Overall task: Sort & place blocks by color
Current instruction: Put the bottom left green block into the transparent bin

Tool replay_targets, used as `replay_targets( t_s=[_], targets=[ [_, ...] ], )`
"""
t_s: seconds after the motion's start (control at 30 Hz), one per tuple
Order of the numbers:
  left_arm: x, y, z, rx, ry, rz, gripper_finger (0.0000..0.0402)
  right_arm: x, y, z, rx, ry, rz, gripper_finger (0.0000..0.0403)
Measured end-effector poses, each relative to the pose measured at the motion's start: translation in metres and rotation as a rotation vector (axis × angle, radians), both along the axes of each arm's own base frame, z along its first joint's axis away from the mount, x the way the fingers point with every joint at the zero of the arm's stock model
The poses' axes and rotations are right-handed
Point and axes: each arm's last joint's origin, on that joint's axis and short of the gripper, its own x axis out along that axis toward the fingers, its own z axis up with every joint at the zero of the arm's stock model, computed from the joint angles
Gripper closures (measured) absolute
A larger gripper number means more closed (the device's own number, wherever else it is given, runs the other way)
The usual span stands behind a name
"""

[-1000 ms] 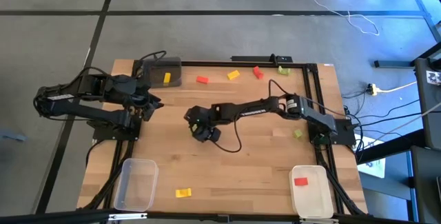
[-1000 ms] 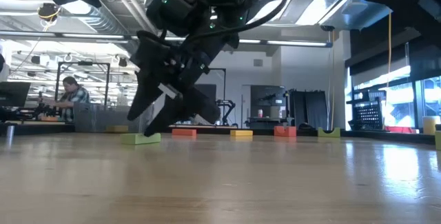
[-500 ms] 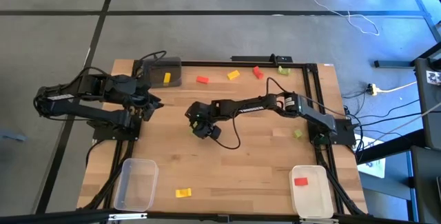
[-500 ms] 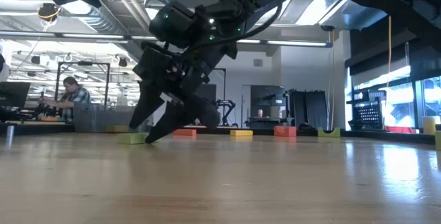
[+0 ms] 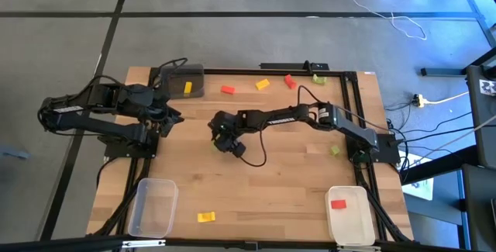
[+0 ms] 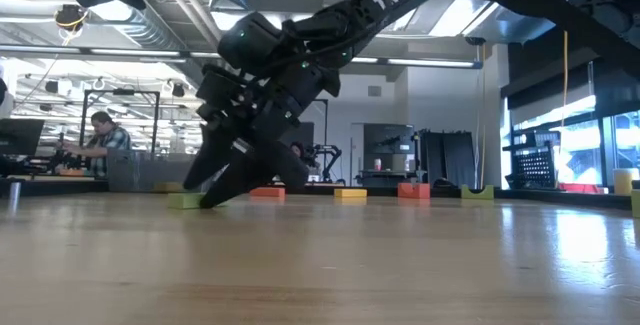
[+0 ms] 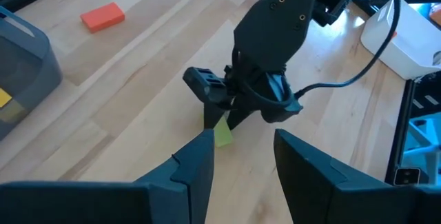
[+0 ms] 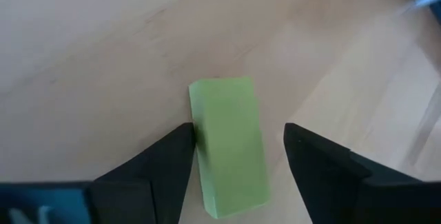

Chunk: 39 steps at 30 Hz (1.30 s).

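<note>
The left gripper (image 5: 172,115) waits at the table's left side with its fingers (image 7: 196,162) spread and nothing between them, well apart from the work; it looks across at the right gripper (image 5: 219,136), which hangs low over the middle of the table. The piece in play is a light green block (image 8: 229,145), lying flat on the wooden table (image 5: 294,190) directly under the right gripper and between its two dark fingers (image 8: 169,158), which stand parted on either side. In the right wrist view the block's long axis runs almost in line with the fingers' length, tilted only slightly, so its two long faces meet the pads and the short width is what the jaws must span. One finger sits just beside, perhaps touching, one long face, while the other finger stands clear of the opposite face; the block is thus off-centre in the opening, lying toward the first finger. From the left wrist view, the green block (image 7: 222,135) shows at the right gripper's tips (image 7: 222,114), and the low view shows those tips down at table level beside it (image 6: 186,201). I judge that the coming move is a plain close across the short width, and that the block may slide a little sideways as the far finger comes in. The right arm is far nearer this block than the left.
</note>
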Motion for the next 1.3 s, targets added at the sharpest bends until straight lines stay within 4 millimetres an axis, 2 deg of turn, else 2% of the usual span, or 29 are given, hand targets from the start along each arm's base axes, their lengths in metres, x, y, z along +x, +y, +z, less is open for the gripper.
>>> replay_targets(
  t_s=[0.1, 0.37, 0.73, 0.97, 1.13, 1.3],
  targets=[
    [0.000, 0.000, 0.000, 0.000, 0.000, 0.000, 0.0259, 0.000, 0.000, -0.001, 0.005, 0.007, -0.008, 0.0186],
    [0.000, 0.000, 0.000, -0.001, 0.000, 0.001, 0.0259, -0.004, 0.000, -0.003, 0.059, 0.059, -0.065, 0.0253],
    [0.000, 0.000, 0.000, -0.002, 0.000, 0.002, 0.0259, -0.005, -0.003, -0.003, 0.170, 0.102, -0.203, 0.0259],
    [0.000, 0.000, 0.000, -0.007, -0.002, 0.006, 0.0259, 0.006, 0.000, 0.019, 0.217, 0.098, -0.294, 0.0262],
    [0.000, 0.000, 0.000, -0.018, -0.002, -0.009, 0.0259, 0.014, -0.002, 0.044, 0.186, 0.050, -0.320, 0.0269],
    [-0.001, -0.002, -0.001, -0.086, 0.008, -0.006, 0.0259, 0.017, -0.003, 0.056, 0.167, 0.028, -0.333, 0.0287]
  ],
)
